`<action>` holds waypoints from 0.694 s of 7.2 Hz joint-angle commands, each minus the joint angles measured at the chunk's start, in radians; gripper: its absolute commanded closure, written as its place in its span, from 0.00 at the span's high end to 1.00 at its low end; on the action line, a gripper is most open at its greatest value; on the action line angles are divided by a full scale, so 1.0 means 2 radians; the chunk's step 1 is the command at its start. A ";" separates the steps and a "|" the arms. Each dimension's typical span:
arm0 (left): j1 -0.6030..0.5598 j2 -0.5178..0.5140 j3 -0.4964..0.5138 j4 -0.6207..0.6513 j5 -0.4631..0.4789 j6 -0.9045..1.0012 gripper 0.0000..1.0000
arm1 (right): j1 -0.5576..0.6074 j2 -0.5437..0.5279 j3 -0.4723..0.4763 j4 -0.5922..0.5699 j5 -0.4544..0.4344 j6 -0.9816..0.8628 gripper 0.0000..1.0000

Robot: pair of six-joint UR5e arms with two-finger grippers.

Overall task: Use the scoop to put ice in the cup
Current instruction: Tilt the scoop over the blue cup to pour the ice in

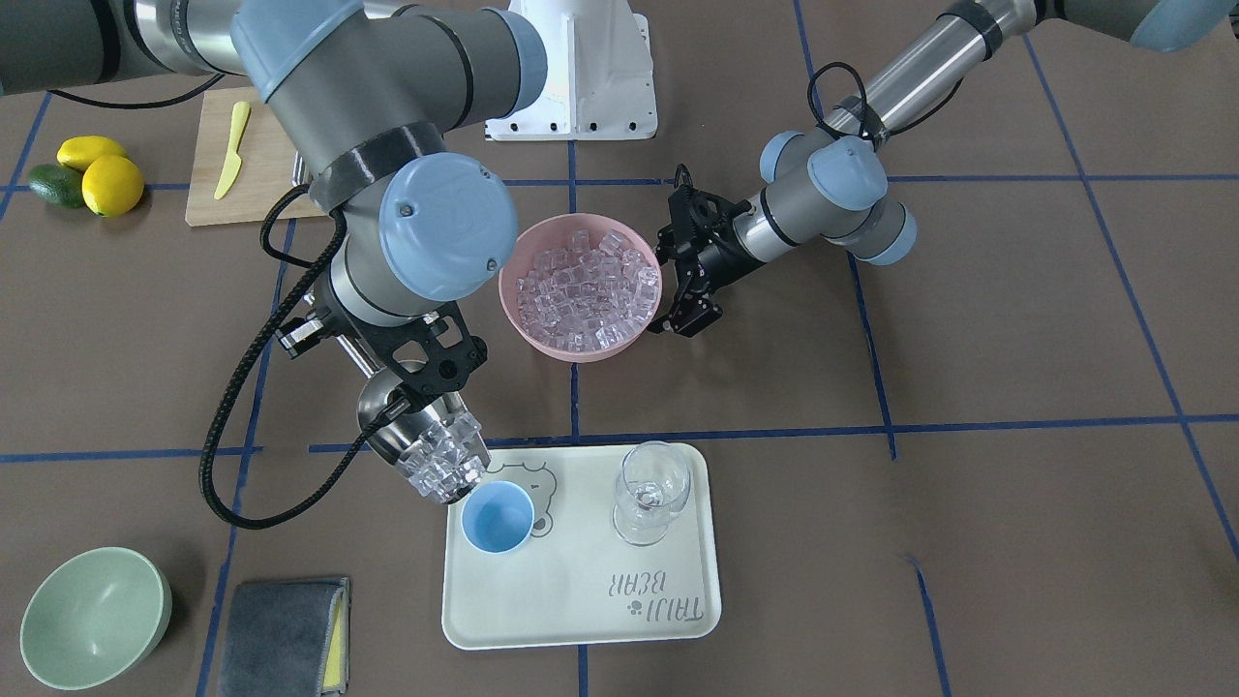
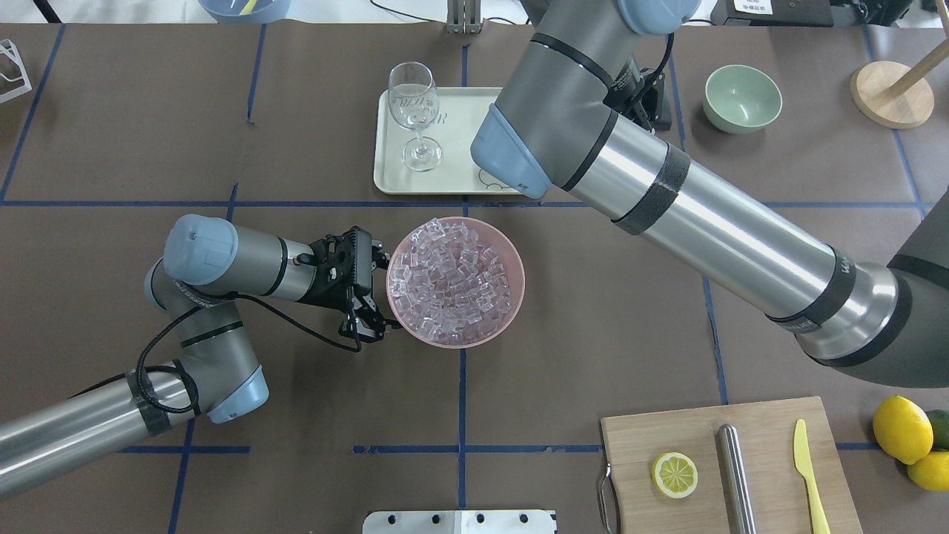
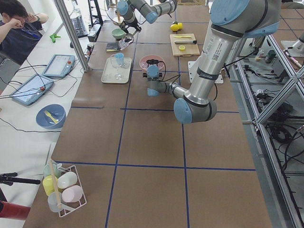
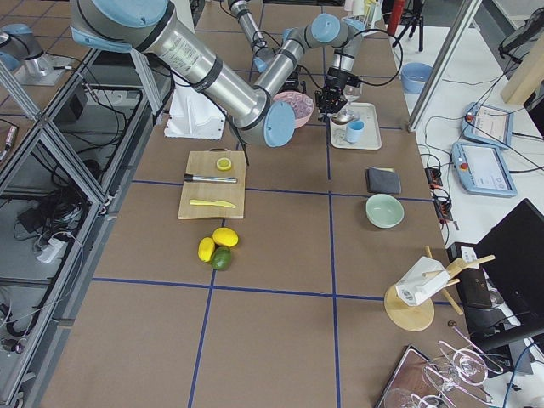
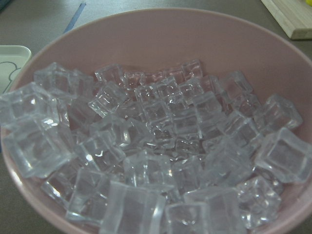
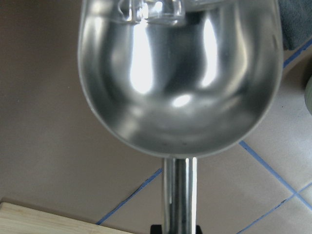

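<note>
My right gripper (image 1: 414, 385) is shut on the handle of the steel scoop (image 1: 407, 436). The scoop is tilted down, and its ice (image 1: 445, 463) is bunched at the front lip, right beside the rim of the light-blue cup (image 1: 497, 516). The cup stands on the cream tray (image 1: 581, 600) and looks empty. In the right wrist view the scoop's bowl (image 6: 180, 78) is mostly bare, with ice (image 6: 151, 9) at its far end. My left gripper (image 2: 377, 293) is open against the rim of the pink bowl (image 2: 511, 252), which is full of ice (image 5: 156, 146).
A clear wine glass (image 1: 650, 494) stands on the tray next to the cup. A pale-green bowl (image 1: 95, 617) and a grey cloth (image 1: 286, 636) lie beyond the tray's corner. A cutting board (image 2: 667, 430) holds a lemon half, a steel cylinder and a yellow knife; lemons (image 1: 111, 184) lie beside it.
</note>
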State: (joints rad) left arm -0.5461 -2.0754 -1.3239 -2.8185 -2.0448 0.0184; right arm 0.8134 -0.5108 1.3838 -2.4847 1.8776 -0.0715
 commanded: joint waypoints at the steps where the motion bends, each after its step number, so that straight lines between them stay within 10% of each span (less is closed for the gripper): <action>1: 0.000 0.000 0.000 0.000 0.000 0.000 1.00 | 0.003 0.010 -0.018 -0.001 0.000 -0.012 0.00; 5: 0.000 0.000 0.000 0.000 0.000 0.000 1.00 | 0.003 0.029 -0.051 -0.003 -0.003 -0.026 0.00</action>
State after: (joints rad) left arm -0.5461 -2.0755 -1.3238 -2.8182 -2.0448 0.0184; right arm 0.8192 -0.4537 1.2847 -2.4901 1.8725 -0.1189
